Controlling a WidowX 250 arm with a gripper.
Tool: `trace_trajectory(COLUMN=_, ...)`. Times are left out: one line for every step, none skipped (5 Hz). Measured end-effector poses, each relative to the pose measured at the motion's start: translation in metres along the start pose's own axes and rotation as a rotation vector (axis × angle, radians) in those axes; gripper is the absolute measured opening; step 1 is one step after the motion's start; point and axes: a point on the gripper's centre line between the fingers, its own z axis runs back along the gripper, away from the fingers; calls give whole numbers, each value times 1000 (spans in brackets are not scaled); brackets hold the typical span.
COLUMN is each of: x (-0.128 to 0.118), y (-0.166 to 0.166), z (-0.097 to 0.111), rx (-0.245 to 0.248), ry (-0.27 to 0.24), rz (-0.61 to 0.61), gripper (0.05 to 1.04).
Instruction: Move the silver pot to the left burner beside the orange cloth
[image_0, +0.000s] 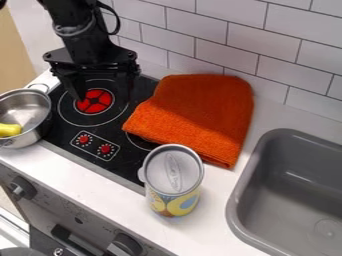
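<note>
Pot (28, 111) at stove's (123, 167) L edge, item (9, 130) in it. Cloth (197, 115) over R edge. Can (174, 182) nr front R corner. Sink (287, 172) R of both.

Silver pot (30, 111) at stove's (127, 167) left edge, orange cloth (200, 110) over right burner (137, 143), parted fingers (127, 84) above left burner (93, 102)

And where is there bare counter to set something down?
Bare counter: the strip before the stove between pot and can, and the patch between orange cloth, wall and sink. Crowded: the stove, with gripper over its left burner and cloth across the right burner.
</note>
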Motion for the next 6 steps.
trace_trajectory(x=-5, y=2, z=-5, rx=3, ry=23, rz=5, gripper=997)
trace_trajectory(x=1, y=25, z=-3, rx=12, ry=1, rz=17, gripper=997)
trace_trajectory(x=6, y=56, z=-2, rx=43, ry=-8, rz=31, gripper=997)
trace_trajectory(x=14, y=79, z=-7, rx=79, ry=-21, rz=60, gripper=997)
trace_trajectory(x=15, y=97, z=-26, rx=108, ry=4, rz=86, gripper=997)
trace_trajectory(x=21, y=104, z=-35, rx=124, ry=-37, rz=88, gripper=997)
